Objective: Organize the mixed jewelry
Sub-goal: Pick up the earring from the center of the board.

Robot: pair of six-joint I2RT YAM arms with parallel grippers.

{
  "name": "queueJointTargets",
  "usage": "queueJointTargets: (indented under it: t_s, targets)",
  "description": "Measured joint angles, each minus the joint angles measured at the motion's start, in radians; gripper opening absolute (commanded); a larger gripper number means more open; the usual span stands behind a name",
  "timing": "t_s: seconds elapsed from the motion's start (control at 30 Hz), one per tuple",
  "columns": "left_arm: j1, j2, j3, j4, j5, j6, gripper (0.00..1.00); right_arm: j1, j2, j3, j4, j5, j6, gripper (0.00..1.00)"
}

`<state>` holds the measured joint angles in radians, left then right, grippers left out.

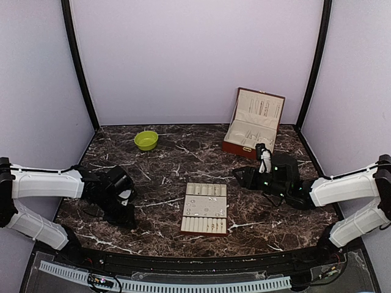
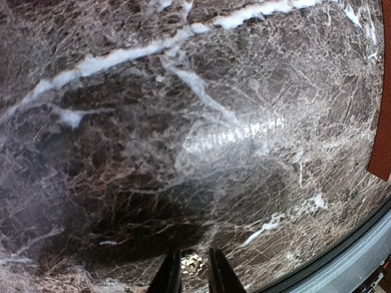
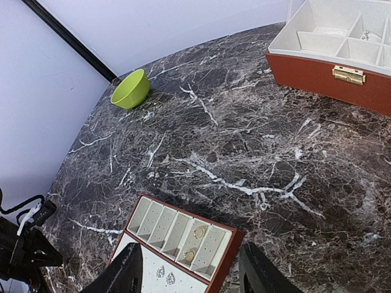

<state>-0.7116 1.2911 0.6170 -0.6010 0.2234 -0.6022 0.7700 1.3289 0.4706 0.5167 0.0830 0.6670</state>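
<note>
A tiny pale, sparkly jewelry piece [image 2: 192, 264] lies on the dark marble between the fingertips of my left gripper [image 2: 194, 271]. The jaws have narrowed around it, with a thin gap still showing on its right side. From above, the left gripper [image 1: 125, 212] points down at the table left of the beige slotted tray [image 1: 206, 207]. My right gripper [image 3: 189, 259] hovers partly open over the tray's far end [image 3: 229, 241], holding nothing. Two small teardrop hoops [image 3: 200, 232] sit in one tray slot and two sparkly studs [image 3: 165, 274] on the panel below.
An open brown jewelry box [image 1: 253, 125] with a beige lining stands at the back right, and its front wall [image 3: 324, 73] shows in the right wrist view. A lime-green bowl [image 1: 146, 140] sits at the back left. The tray's brown edge [image 2: 382, 140] is at the far right of the left wrist view.
</note>
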Motion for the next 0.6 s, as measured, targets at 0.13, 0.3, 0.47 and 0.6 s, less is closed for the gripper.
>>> queueJointTargets:
  t_s: [0.13,0.3,0.47,0.6]
  targets:
    - [0.000,0.002,0.003,0.000,0.000,0.006,0.14,0.000,0.000,0.000,0.000,0.000,0.000,0.55]
    - [-0.001,0.005,0.003,0.000,-0.004,0.006,0.06,0.000,0.000,0.000,0.000,0.000,-0.001,0.54]
    - [-0.005,0.019,0.003,0.000,-0.004,0.011,0.00,0.000,-0.002,0.000,-0.001,0.005,-0.004,0.55]
    - [-0.005,0.019,0.005,0.000,-0.008,0.011,0.00,0.000,-0.027,-0.010,-0.001,0.013,-0.004,0.55]
